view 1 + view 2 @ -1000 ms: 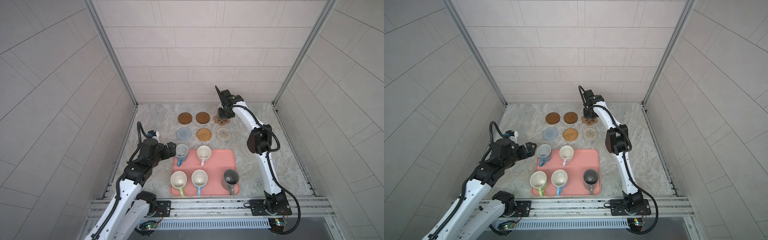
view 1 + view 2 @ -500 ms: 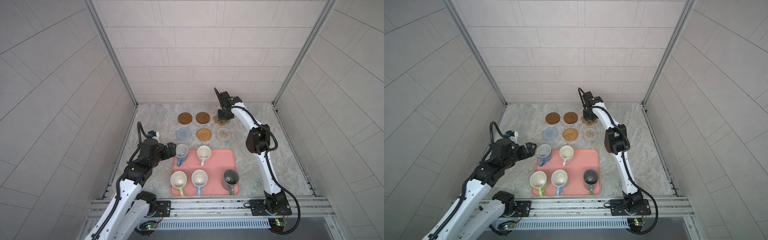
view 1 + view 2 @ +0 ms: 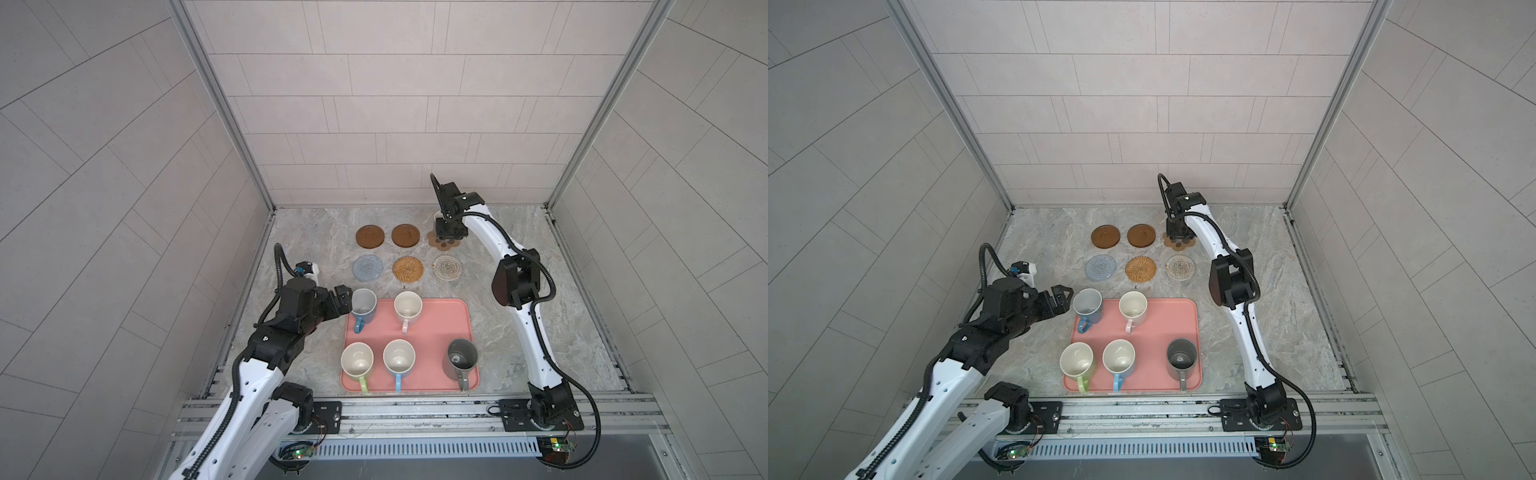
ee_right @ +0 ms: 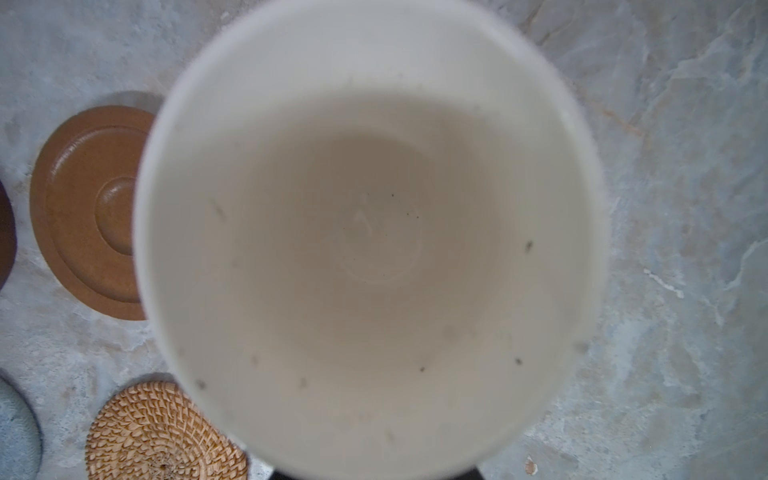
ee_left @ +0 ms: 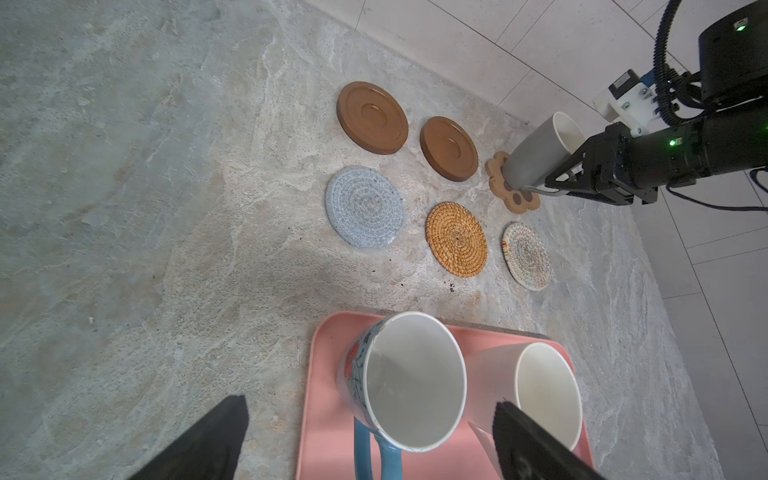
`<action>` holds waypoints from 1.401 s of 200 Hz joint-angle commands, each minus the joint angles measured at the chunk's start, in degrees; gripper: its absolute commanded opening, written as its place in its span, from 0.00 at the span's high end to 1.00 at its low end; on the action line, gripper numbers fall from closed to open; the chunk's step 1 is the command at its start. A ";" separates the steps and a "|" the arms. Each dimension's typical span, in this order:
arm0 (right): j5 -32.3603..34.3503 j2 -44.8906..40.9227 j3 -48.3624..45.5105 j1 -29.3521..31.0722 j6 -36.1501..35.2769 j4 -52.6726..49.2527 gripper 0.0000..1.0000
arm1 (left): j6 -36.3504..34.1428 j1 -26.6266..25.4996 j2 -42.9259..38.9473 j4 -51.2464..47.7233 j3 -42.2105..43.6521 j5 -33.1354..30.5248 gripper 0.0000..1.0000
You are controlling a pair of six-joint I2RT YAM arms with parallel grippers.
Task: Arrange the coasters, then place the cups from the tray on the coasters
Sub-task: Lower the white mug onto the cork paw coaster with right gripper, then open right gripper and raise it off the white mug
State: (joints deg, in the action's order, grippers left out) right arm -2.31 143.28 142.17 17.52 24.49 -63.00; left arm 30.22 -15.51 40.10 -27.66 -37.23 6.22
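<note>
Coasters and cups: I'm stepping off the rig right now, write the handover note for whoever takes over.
Left gripper: open, just short of the blue mug on the tray.
Right gripper: at the handle of the grey mug; held or released, cannot tell.
Done: two rows laid: wooden discs, paw coaster; grey-blue coaster, rattan coaster, beige coaster. Grey mug stands on the paw coaster.
To do: blue mug, pink mug, green mug, light blue mug, dark grey mug go from tray to the five free coasters.
</note>
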 commanded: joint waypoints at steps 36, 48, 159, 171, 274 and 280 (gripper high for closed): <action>-2.21 -2.50 1.59 0.24 -0.19 -2.47 0.57 | 0.63 0.33 -1.16 -0.55 -0.21 -0.93 0.00; -3.12 -3.07 1.45 0.29 -0.08 -2.62 0.57 | 0.63 0.30 -1.33 -0.87 -0.21 -0.93 0.00; -4.56 -4.31 0.83 0.67 0.75 -2.72 0.56 | 1.38 0.30 -2.73 -0.55 0.66 -1.39 0.00; -3.55 -4.63 0.83 0.54 0.73 -3.29 0.56 | 1.27 0.30 -2.66 -0.80 0.52 -1.37 0.00; 0.70 -19.13 -10.65 -0.64 -1.53 -6.52 0.46 | 0.68 0.30 -3.06 -3.10 -1.07 -1.23 0.00; 0.75 -20.55 -11.85 -0.86 -1.64 -6.44 0.45 | 0.55 0.28 -2.86 -3.34 -1.32 -1.04 0.00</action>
State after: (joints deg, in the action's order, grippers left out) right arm -3.44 128.73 133.49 17.28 23.92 -67.59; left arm 31.24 -15.49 37.65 -29.76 -37.06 5.74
